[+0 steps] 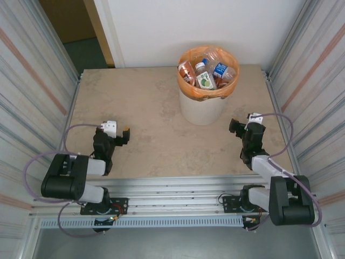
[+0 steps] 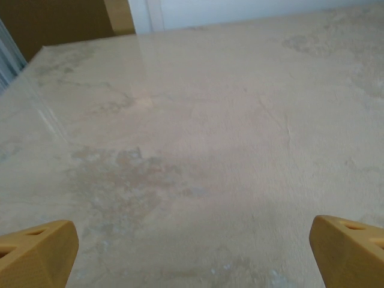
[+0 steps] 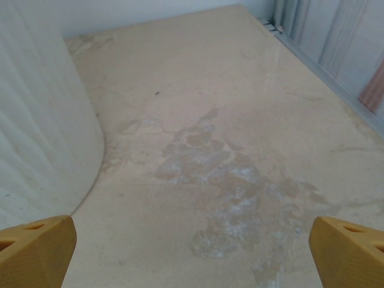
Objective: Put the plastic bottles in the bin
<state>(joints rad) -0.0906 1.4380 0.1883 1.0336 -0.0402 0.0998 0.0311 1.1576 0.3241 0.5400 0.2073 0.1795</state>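
Our two arms low over the table [image 1: 151,108]
We see the left gripper [image 1: 123,135] spread wide, holding nothing; the plastic bottles [image 1: 206,75] lie heaped inside the bin [image 1: 202,110], far middle; the right gripper [image 1: 235,127] gapes empty too, near the bin's wall.

Beige mottled table [image 1: 145,118] between corrugated metal side walls [image 1: 32,81] (white wall [image 1: 215,21] behind).
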